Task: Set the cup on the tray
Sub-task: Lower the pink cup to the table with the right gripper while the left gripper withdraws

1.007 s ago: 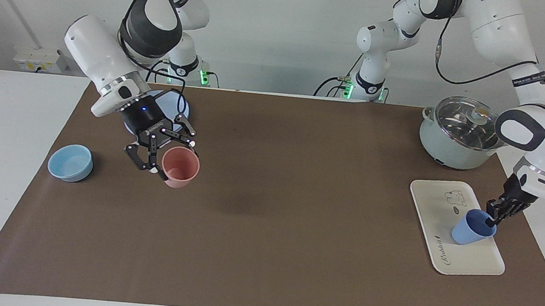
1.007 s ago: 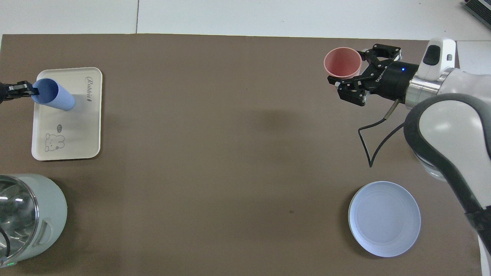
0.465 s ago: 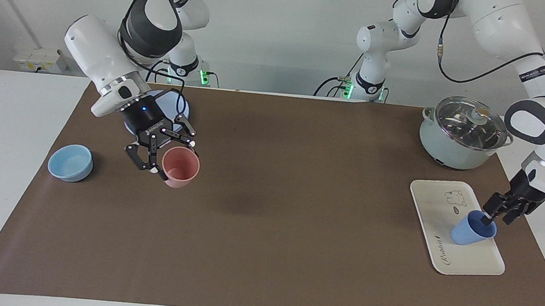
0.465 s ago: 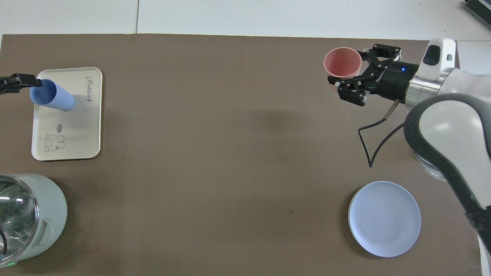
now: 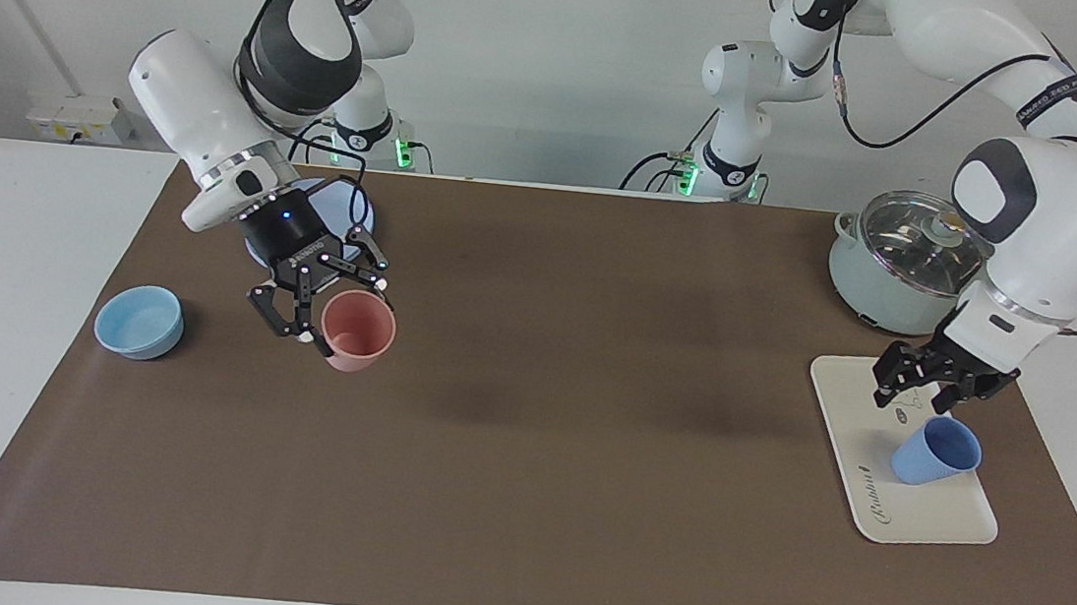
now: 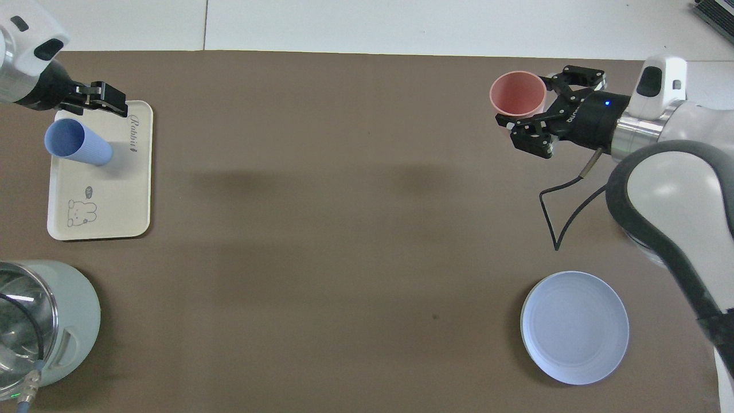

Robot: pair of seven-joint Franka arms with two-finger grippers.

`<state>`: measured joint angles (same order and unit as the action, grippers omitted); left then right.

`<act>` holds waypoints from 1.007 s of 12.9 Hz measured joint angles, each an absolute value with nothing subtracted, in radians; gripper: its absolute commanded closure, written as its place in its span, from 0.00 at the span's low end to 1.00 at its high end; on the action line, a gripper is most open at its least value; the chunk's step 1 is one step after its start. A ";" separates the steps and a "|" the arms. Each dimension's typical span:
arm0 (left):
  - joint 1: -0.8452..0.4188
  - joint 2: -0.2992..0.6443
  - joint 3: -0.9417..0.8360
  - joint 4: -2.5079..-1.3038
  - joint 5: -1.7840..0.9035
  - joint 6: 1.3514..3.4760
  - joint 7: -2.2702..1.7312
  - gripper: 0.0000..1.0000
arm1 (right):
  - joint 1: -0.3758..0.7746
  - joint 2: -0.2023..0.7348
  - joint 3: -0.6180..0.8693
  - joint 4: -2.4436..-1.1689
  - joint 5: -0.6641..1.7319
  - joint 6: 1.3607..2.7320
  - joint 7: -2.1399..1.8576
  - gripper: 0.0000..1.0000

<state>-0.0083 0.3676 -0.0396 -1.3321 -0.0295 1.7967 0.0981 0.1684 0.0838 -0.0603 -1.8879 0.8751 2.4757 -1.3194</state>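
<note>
The periwinkle-blue cup (image 5: pixel 936 453) (image 6: pixel 77 144) stands on the cream tray (image 5: pixel 923 517) (image 6: pixel 123 195) at the left arm's end of the table. My left gripper (image 5: pixel 926 384) (image 6: pixel 112 98) hangs open over the tray, well above the cup and off to its side, with nothing between its fingers. At the right arm's end, my right gripper (image 5: pixel 332 310) (image 6: pixel 542 112) is shut around a pink cup (image 5: pixel 357 330) (image 6: pixel 518 94).
A light-blue bowl (image 5: pixel 139 321) sits at the right arm's end. The round blue plate (image 5: pixel 355 206) (image 6: pixel 574 327) lies nearer to the robots than the pink cup. A pale-green pot with a glass lid (image 5: pixel 907 269) (image 6: pixel 51 321) stands nearer to the robots than the tray.
My left gripper let go of the blue cup's rim, opened and rose away from it. The cup stayed standing on the tray. The right gripper and pink cup barely shifted.
</note>
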 measured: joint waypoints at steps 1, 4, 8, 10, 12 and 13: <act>-0.035 0.358 -0.040 -1.321 -0.028 1.768 0.094 0.21 | 0.141 0.078 -0.060 -1.888 0.861 2.465 -1.319 1.00; -0.066 0.282 -0.043 -1.315 -0.026 1.711 0.087 0.21 | 0.087 0.076 -0.060 -1.897 0.868 2.442 -1.350 1.00; -0.070 0.130 -0.043 -1.406 -0.025 1.614 0.088 0.22 | -0.063 0.188 -0.061 -1.932 1.276 2.331 -1.843 1.00; -0.070 0.058 -0.041 -1.493 -0.024 1.602 0.088 0.22 | -0.114 0.257 -0.061 -1.927 1.337 2.300 -1.905 1.00; -0.069 -0.002 -0.035 -1.567 -0.023 1.602 0.088 0.10 | -0.143 0.312 -0.061 -1.918 1.439 2.253 -2.001 1.00; -0.068 -0.023 -0.032 -1.588 -0.022 1.602 0.088 0.00 | -0.161 0.353 -0.061 -1.906 1.489 2.221 -2.077 1.00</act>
